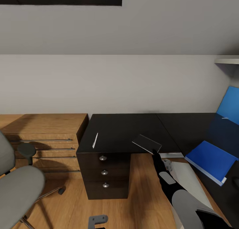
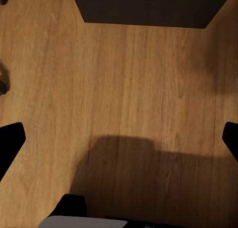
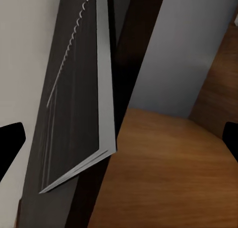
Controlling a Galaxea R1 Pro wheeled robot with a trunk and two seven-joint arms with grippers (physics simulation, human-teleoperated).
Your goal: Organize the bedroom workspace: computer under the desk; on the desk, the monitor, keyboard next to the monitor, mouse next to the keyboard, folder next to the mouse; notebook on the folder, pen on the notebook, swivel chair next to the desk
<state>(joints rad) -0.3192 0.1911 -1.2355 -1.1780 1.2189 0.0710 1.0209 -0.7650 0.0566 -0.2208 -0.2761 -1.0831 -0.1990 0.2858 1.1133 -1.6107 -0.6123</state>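
The folder (image 1: 209, 160) already lies on the black tabletop (image 1: 119, 131), so that step looks done. The notebook (image 1: 146, 143) rests at the tabletop's front edge, the pen (image 1: 95, 140) further left, neither stacked yet. The right gripper (image 1: 154, 152) reaches to the notebook with jaws spread; the left jaws are spread too, over the floor (image 2: 124, 89). The swivel chair (image 1: 16, 186) stands apart from the desk.

R arm out fwd, L hand low w/ fingers apart.

R arm (image 1: 181, 197) runs up from lower right of head view, forearm stretched fwd, black wrist narrowing to the right hand (image 1: 154, 152) at its far end; can't tell there if it's gripping. In R wrist view, both dark fingertips (image 3: 11, 143) sit wide at frame edges. L wrist view: left hand's fingertips (image 2: 11, 139) likewise spread wide, pointing down.
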